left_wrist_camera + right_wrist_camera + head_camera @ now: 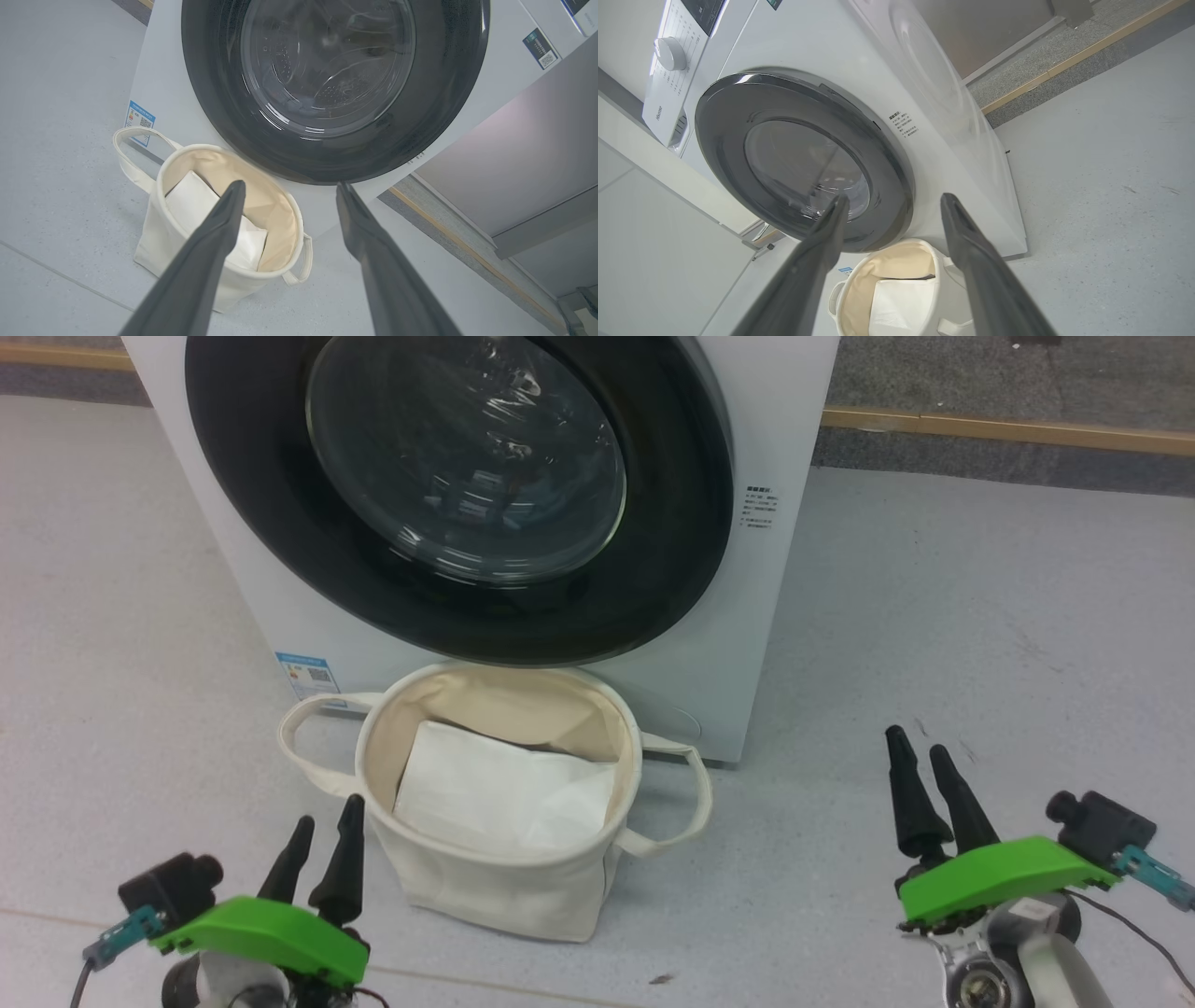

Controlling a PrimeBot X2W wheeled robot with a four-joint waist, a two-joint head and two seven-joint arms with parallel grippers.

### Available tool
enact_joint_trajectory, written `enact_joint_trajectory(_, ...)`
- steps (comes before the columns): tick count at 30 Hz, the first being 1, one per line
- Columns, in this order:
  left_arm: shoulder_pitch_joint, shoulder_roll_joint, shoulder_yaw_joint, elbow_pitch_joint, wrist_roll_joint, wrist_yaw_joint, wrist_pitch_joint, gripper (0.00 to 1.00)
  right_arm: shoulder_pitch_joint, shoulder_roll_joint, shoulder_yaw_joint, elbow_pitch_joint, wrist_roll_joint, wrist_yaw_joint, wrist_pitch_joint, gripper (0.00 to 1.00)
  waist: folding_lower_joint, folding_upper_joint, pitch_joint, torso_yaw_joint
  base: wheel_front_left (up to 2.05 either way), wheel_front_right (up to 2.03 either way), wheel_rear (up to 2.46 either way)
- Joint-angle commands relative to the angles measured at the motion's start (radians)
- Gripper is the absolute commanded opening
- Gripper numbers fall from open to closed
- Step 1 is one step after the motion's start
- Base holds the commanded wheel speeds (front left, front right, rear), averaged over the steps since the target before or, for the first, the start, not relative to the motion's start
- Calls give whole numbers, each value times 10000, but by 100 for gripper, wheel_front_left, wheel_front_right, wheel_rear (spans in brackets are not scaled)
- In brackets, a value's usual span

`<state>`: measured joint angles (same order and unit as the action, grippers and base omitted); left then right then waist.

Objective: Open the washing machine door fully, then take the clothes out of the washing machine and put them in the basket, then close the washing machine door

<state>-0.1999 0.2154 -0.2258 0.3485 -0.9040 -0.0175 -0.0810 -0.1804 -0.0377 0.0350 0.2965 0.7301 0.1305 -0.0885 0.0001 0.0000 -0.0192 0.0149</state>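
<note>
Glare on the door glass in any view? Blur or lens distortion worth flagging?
Head view: streaky white reflections across the washing machine door glass, contents hard to read. Left wrist view: fewer highlights, thin arcs low on the glass; left gripper looks soft up close. Right wrist view: wide-angle bows the washing machine edges; right gripper likewise soft.

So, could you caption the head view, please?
Shut washing machine door; basket below holds white sheet; left gripper, right gripper open.

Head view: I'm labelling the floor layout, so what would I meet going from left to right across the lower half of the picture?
left gripper → basket → right gripper
</note>
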Motion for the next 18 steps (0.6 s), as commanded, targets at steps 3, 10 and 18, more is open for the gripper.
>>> enact_joint_trajectory(3,-805,448,-70,-196,715,129,-224,100,-748,-70,287,-417,-884,1,-218,100,0,0,11,-10,0,0,0)
enact_joint_trajectory(10,-1102,683,-447,-127,1627,380,-441,100,-969,-78,423,-377,-2014,1,-423,100,0,0,20,-25,0,0,0)
enact_joint_trajectory(18,-1350,985,-638,-311,2394,646,-695,100,-1286,-86,577,-470,-3052,2,-657,100,0,0,47,-22,0,0,0)
